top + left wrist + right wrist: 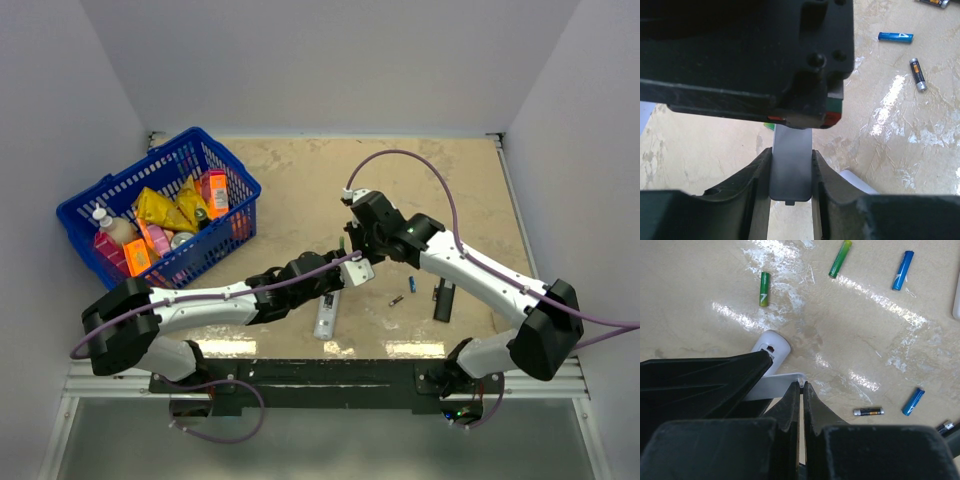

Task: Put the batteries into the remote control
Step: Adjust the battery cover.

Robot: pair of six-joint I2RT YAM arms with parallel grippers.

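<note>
- Left arm's fingers [756,172] clenched on a flat grey panel [790,165], one finger against each long edge. Looks like a battery cover, can't confirm from this angle.
- Right arm's fingers [790,407] pressed fully together, tips just beside a pale strip [772,386].
- Top view: both arms meet mid-surface, wrists nearly touching.
- Remote control [326,314] lies on the surface [300,180], at 6 o'clock from that meeting point.
- Batteries [398,299] loose, scattered apart: green at 12 o'clock of the remote control, blue and dark-silver at 3 o'clock.
- Black remote [444,300] just past them at 3 o'clock.
- Blue basket [123,169] at 10 o'clock.
</note>
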